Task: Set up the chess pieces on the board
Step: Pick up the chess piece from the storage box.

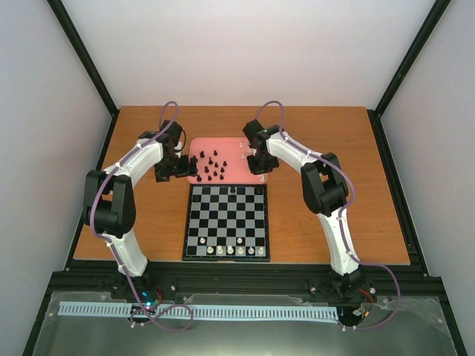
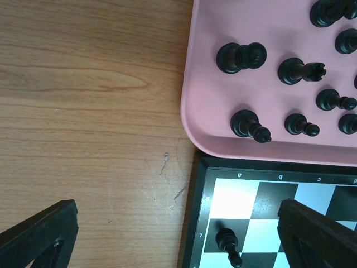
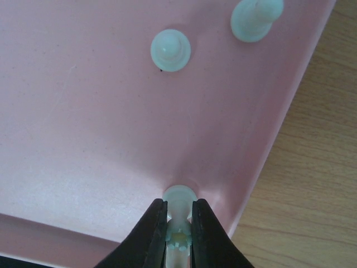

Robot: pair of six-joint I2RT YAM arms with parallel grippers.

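Note:
The board [image 1: 226, 222] lies mid-table, with several white pieces [image 1: 230, 251] on its near row and a black piece [image 1: 232, 190] on its far row. The pink tray [image 1: 199, 165] behind it holds several black pieces [image 1: 214, 167]. My right gripper [image 3: 179, 223] is over the tray's near right corner, shut on an upright white crowned piece [image 3: 179, 196]; it also shows in the top view [image 1: 261, 167]. My left gripper [image 2: 178, 245] is wide open and empty above the board's far left corner [image 2: 223, 178], where a black pawn [image 2: 228, 243] stands.
More white pieces [image 3: 170, 50] [image 3: 255, 19] stand in the tray [image 3: 83, 139] beyond the held one. Black pieces [image 2: 241, 57] fill the tray's left part [image 2: 206, 84]. Bare wood [image 2: 83, 111] lies left of the board and tray.

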